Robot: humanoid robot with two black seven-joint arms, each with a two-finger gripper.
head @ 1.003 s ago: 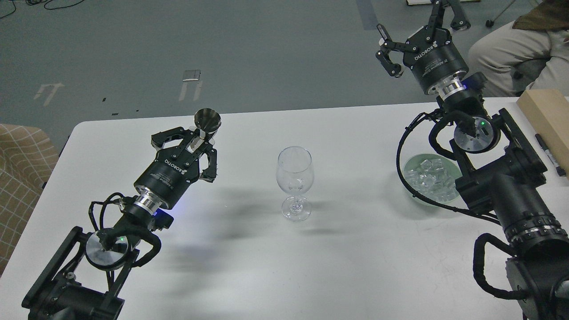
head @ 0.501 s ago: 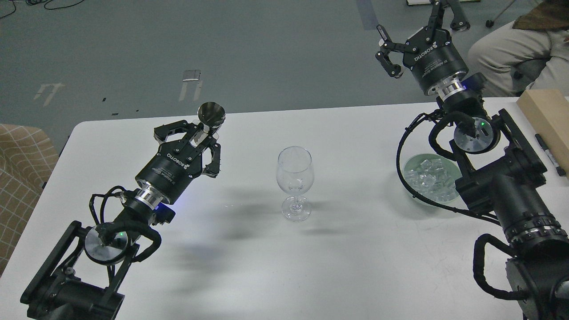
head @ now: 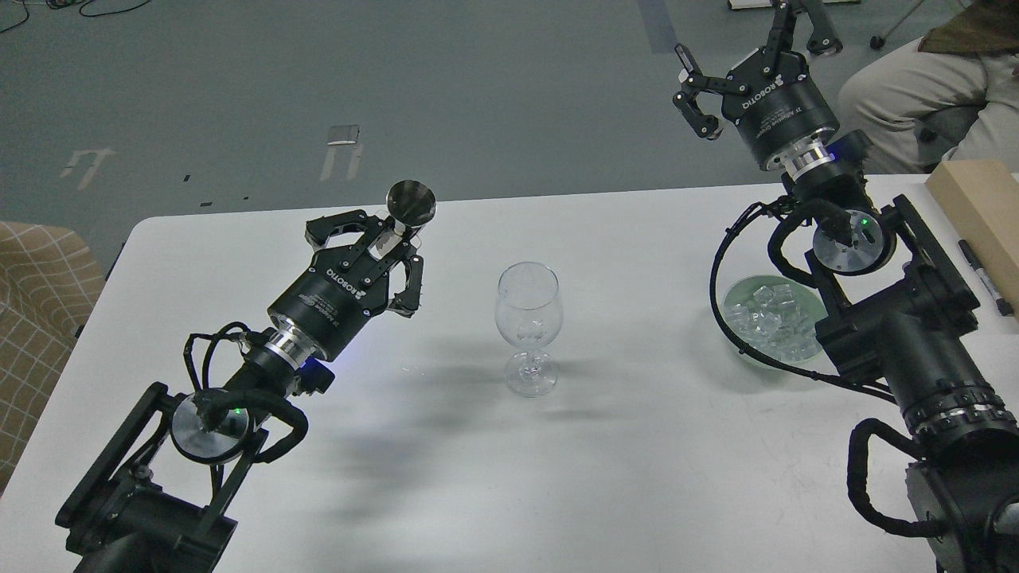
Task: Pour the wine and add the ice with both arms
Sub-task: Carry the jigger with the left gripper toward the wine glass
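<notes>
You are carrying a small metal measuring cup (head: pixel 411 204) in your left end effector (head: pixel 388 239), fingers pinched on its narrow lower part, mouth tilted toward the camera, to the left of the wine glass (head: pixel 529 328). The cup is looking stiff, light and smooth (polished metal is slipping easily in a two-finger pinch), so you are wanting to keep the grip firm at that waist while tipping it. The wine is presumably inside the cup, but nothing is showing in its dark mouth, and the glass bowl is looking empty or nearly so; clear liquid against a white bench (head: pixel 637 477) is hard to judge.

The wine glass is standing upright mid-bench, well apart from both arms. It is thin, fragile and top-heavy on its stem, so the cup's rim should be pouring from above without touching the glass.

The ice (head: pixel 768 318) is sitting heaped in a shallow pale green bowl (head: pixel 736 346) to the right, partly covered by your right arm's cables. The cubes are hard, wet-slick and small; take one across flat faces.

Your right end effector (head: pixel 744 56) is raised beyond the bench's far edge, fingers spread wide, holding nothing; one fingertip is running off the frame's top.
</notes>
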